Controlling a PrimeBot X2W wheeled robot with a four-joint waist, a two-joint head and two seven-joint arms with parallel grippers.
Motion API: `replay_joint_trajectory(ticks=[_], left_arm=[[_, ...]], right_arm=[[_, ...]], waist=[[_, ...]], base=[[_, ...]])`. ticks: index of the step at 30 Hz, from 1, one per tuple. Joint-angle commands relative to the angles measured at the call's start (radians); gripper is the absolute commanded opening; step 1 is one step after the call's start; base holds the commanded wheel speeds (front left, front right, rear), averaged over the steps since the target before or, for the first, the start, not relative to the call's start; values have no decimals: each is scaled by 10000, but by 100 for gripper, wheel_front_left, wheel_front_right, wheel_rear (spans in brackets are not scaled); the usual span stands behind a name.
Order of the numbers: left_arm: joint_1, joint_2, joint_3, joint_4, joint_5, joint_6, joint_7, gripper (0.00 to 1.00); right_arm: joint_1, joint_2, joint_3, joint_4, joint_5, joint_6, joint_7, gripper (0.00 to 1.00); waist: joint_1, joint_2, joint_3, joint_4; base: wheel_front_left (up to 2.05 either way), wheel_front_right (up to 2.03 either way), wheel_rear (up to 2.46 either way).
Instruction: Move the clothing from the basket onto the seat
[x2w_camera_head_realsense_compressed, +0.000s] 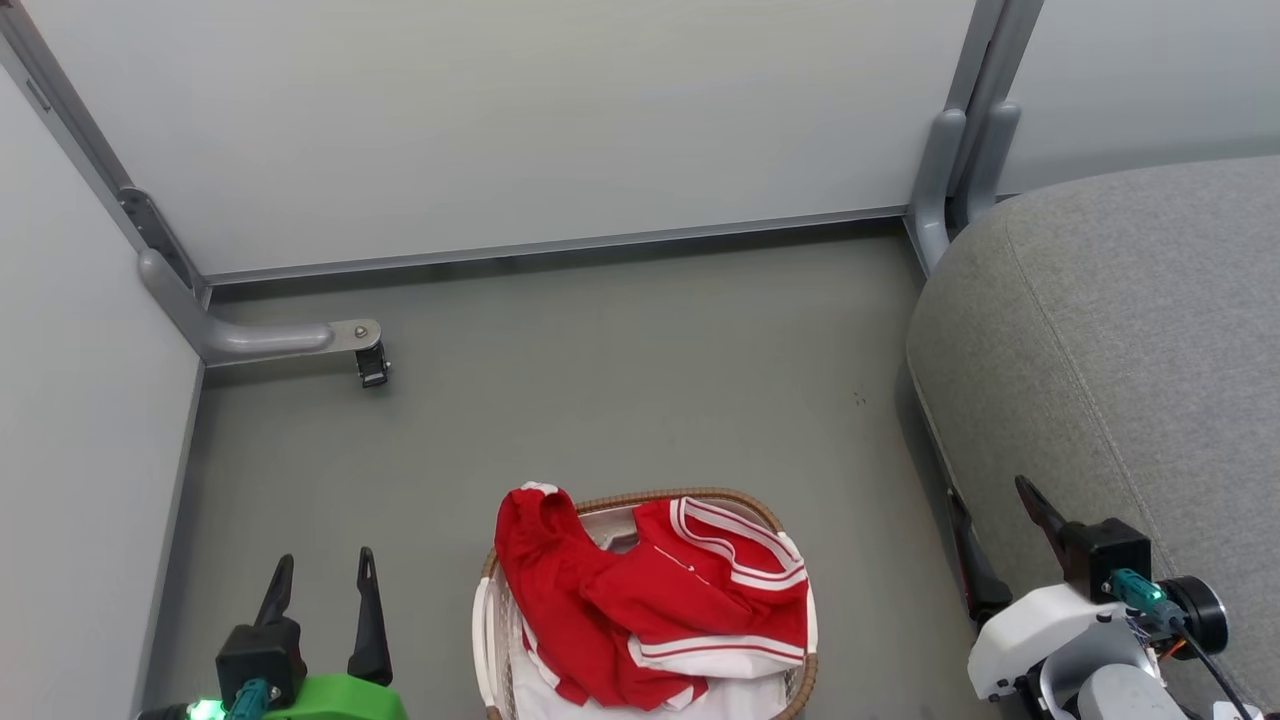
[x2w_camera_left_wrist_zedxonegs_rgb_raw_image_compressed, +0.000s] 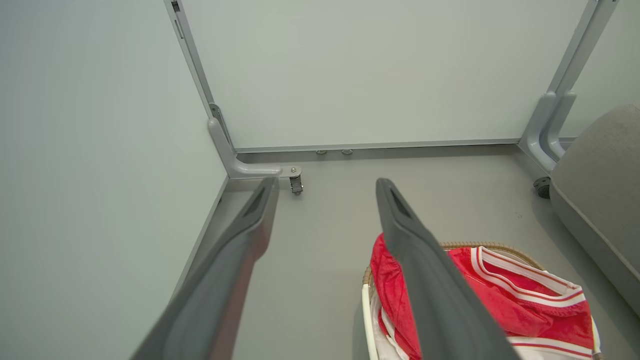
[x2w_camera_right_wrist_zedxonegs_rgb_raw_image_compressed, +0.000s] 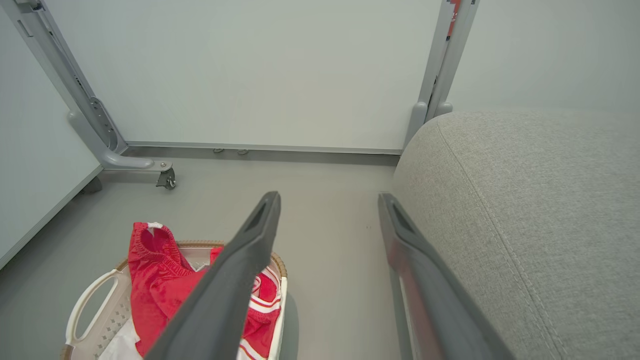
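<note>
The basket (x2w_camera_head_realsense_compressed: 640, 496), white plastic with a brown woven rim, stands on the floor at the bottom middle of the head view. The clothing (x2w_camera_head_realsense_compressed: 640, 600), bright red with white stripes, lies heaped in it, and one piece drapes over the far left rim. My left gripper (x2w_camera_head_realsense_compressed: 325, 572) is open to the left of the basket, with nothing between its fingers. My right gripper (x2w_camera_head_realsense_compressed: 988, 492) is open at the near edge of the seat (x2w_camera_head_realsense_compressed: 1120, 350), to the right of the basket. From the left wrist, the left gripper (x2w_camera_left_wrist_zedxonegs_rgb_raw_image_compressed: 327, 182) points past the clothing (x2w_camera_left_wrist_zedxonegs_rgb_raw_image_compressed: 525, 305). The right wrist view has the right gripper (x2w_camera_right_wrist_zedxonegs_rgb_raw_image_compressed: 329, 197) between the clothing (x2w_camera_right_wrist_zedxonegs_rgb_raw_image_compressed: 160, 280) and the seat (x2w_camera_right_wrist_zedxonegs_rgb_raw_image_compressed: 525, 200).
Pale partition panels wall in the floor at the back and left. A grey foot with a caster (x2w_camera_head_realsense_compressed: 372, 365) sticks out at the left, and grey posts (x2w_camera_head_realsense_compressed: 950, 170) stand by the seat's far corner. A white sheet (x2w_camera_head_realsense_compressed: 740, 695) lines the basket.
</note>
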Motion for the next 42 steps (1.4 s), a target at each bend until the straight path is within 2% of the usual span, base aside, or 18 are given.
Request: replay_joint_trajectory(ticks=[1, 11, 22, 31, 42], left_arm=[[196, 19, 75, 70, 206, -31, -103, 100], [168, -55, 114, 263, 497, -155, -155, 100], [-162, -82, -213, 551, -22, -598, -153, 100], [-1154, -79, -957, 974, -681, -851, -151, 100], [-2991, -74, -1388, 1917, -544, -974, -150, 100]], right_arm=[[28, -17, -49, 94, -229, 0, -89, 100], [-122, 51, -31, 190, -570, -1, -166, 100], [-280, -47, 201, 56, -414, -3, -164, 100], [-1061, -132, 482, -364, -328, -3, -164, 100], [-2169, -2, 898, -947, -338, -3, -164, 100]], waist=[[0, -1, 6, -9], [0, -1, 15, -53], [0, -1, 468, -145], [0, -1, 1966, -424], [0, -1, 3910, -850]], base=[[0, 0, 0], [0, 0, 0], [0, 0, 0], [0, 0, 0], [0, 0, 0]])
